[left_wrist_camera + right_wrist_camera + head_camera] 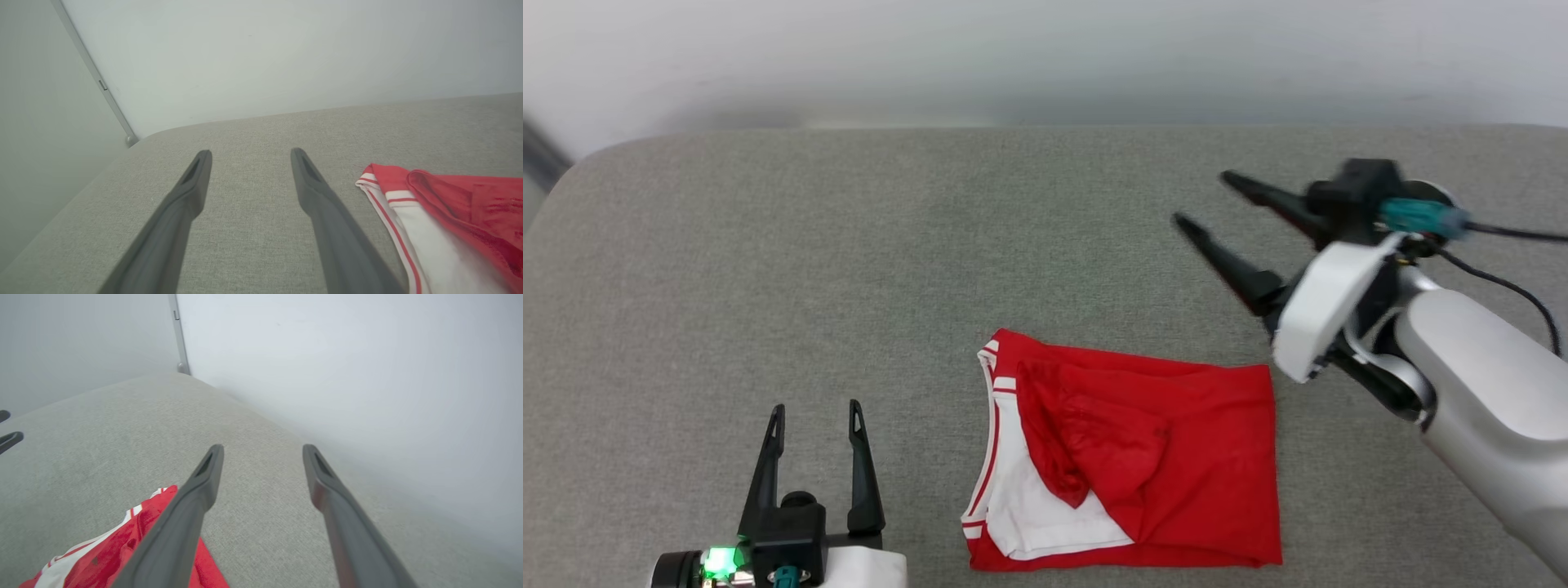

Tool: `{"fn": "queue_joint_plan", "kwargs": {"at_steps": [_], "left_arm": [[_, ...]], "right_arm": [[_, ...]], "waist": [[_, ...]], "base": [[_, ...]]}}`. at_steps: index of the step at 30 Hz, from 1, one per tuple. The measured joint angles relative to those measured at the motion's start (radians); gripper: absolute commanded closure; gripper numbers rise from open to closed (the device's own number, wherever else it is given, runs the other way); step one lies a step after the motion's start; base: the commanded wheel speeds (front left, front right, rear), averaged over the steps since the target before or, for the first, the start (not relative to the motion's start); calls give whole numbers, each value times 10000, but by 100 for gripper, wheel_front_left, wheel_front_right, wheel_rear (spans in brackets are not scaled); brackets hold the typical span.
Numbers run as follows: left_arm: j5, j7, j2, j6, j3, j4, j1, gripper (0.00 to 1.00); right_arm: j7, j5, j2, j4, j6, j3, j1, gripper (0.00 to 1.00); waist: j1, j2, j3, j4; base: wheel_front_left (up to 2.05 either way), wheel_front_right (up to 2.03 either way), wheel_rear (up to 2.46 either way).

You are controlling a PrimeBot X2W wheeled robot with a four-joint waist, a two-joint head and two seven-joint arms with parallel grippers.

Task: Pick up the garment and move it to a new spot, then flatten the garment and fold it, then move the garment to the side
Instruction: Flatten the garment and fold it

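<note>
The garment (1160,474), a red shirt with a white sleeve and striped trim, lies folded into a rough rectangle near the front middle of the grey surface. Its left edge appears in the left wrist view (441,220) and a corner in the right wrist view (102,555). My left gripper (815,412) stands open at the lower left, a little to the left of the garment, holding nothing. My right gripper (1205,200) is open too, raised above and to the right of the garment, its fingers pointing left and up. In its own view the right gripper (261,451) hangs over bare surface.
The grey padded surface (849,269) stretches wide to the left and behind the garment. A pale wall (1045,57) runs along its far edge. A metal strip (98,85) runs down the wall near the rounded far-left corner.
</note>
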Motion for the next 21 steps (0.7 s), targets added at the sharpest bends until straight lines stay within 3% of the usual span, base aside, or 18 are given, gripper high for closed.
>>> {"fn": "queue_joint_plan", "kwargs": {"at_steps": [4, 9, 14, 21], "left_arm": [[10, 0, 10, -4, 21, -19, 173, 0], [4, 0, 54, -54, 65, -42, 328, 0], [-8, 0, 69, -128, 142, -42, 406, 0], [-8, 0, 98, -278, 192, 23, 440, 0]], "right_arm": [[-1547, -1254, 104, 748, -2, -1925, 1010, 0], [-2015, -2746, 625, 909, 0, -4403, 2499, 0], [-2057, -4318, 1517, -587, -2, -6799, 4225, 0], [-2059, -5423, 2830, -2274, -2, -8205, 6648, 0]], "waist": [[0, 0, -206, -195], [0, 0, -356, -359], [0, 0, -421, -456], [0, 0, -592, -508]], "base": [[0, 0, 0], [0, 0, 0], [0, 0, 0], [0, 0, 0]]}}
